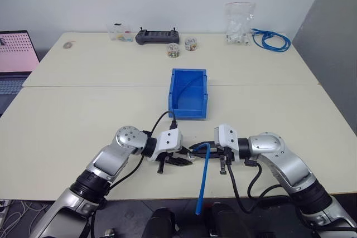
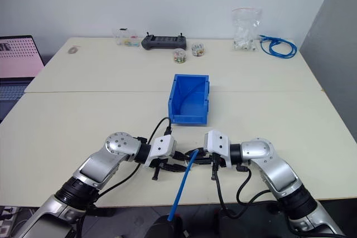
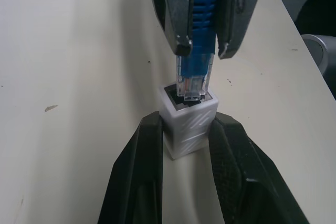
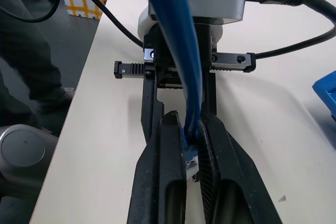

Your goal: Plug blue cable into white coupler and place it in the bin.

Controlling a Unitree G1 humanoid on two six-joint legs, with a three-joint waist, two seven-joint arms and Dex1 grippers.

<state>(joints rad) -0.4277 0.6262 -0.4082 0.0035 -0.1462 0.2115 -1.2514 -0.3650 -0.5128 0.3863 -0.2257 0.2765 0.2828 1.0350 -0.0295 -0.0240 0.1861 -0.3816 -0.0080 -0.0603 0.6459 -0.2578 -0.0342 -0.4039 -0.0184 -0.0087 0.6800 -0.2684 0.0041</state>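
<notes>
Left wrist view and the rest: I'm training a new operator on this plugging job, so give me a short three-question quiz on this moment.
1. True or false: the blue cable has its clear plug seated fully inside the white coupler.
2. Which gripper holds the coupler? A) left gripper B) right gripper
3. Fill in: the bin lies on the ____ beyond both grippers.

Key: 1 false, the plug tip is just at the socket mouth; 2 A, with the right gripper's jaws shut on the cable; 3 table.
</notes>
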